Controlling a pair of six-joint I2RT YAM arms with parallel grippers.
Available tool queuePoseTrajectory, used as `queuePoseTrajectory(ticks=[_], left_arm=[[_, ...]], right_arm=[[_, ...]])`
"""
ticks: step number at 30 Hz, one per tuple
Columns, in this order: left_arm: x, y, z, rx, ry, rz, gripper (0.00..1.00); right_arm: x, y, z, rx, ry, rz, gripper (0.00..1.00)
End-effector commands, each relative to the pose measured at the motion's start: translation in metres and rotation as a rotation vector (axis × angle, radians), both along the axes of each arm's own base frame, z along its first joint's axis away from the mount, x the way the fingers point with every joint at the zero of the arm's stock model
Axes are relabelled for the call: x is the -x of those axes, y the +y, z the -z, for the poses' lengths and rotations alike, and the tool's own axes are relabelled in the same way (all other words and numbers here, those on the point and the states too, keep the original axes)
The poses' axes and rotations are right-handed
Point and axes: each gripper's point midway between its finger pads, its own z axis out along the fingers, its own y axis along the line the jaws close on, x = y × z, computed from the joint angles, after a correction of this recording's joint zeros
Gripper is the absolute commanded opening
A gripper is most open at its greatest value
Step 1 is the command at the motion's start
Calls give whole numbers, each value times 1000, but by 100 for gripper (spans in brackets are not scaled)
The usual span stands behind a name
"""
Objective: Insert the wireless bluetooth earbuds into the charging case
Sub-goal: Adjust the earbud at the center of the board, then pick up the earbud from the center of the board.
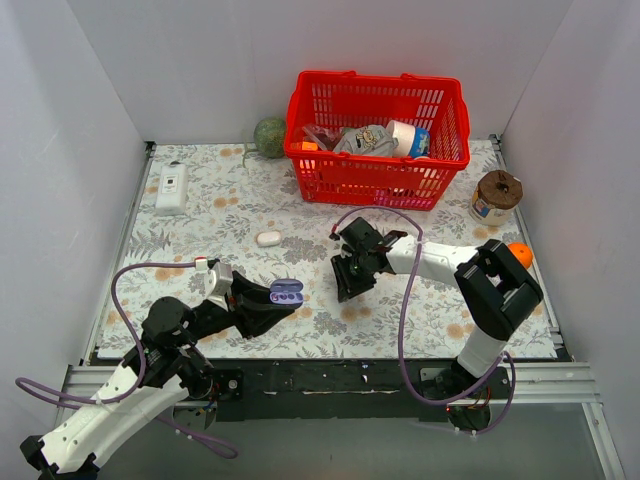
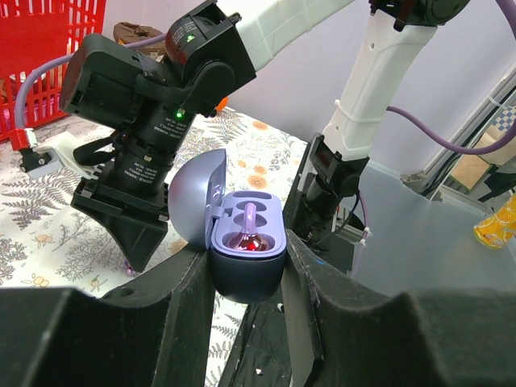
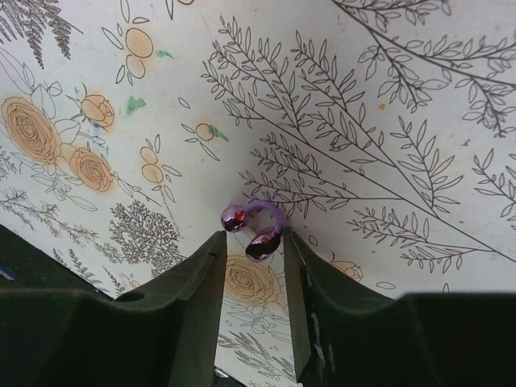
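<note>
Clenching the charging case (image 2: 246,242) near the table (image 1: 330,352) edge, left hand (image 2: 246,270); right hand (image 3: 253,236) astride earbud (image 3: 263,245), grasp unclear.

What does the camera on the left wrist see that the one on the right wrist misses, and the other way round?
Left wrist only: the open charging case clamped in the left gripper, an earbud seated inside, and the red basket. Right wrist only: a second earbud on the floral tablecloth at the tips of the right gripper. Both show that tablecloth.

Earbud (image 2: 251,235) inside charging case (image 2: 245,279)
</note>
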Motion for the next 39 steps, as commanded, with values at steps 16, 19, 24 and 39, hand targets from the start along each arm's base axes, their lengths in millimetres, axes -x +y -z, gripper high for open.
queuePoseTrajectory(ticks=[16, 19, 24, 39], left_arm=[[1, 0, 2, 6, -3, 3, 0], [0, 0, 1, 7, -4, 1, 0], [1, 0, 1, 7, -1, 3, 0], [-1, -2, 1, 3, 7, 3, 0]], right_arm=[[-16, -4, 7, 22, -16, 42, 33], [-14, -5, 7, 22, -14, 41, 26], [-12, -8, 8, 25, -16, 40, 14], [-36, -2, -41, -50, -213, 68, 1]])
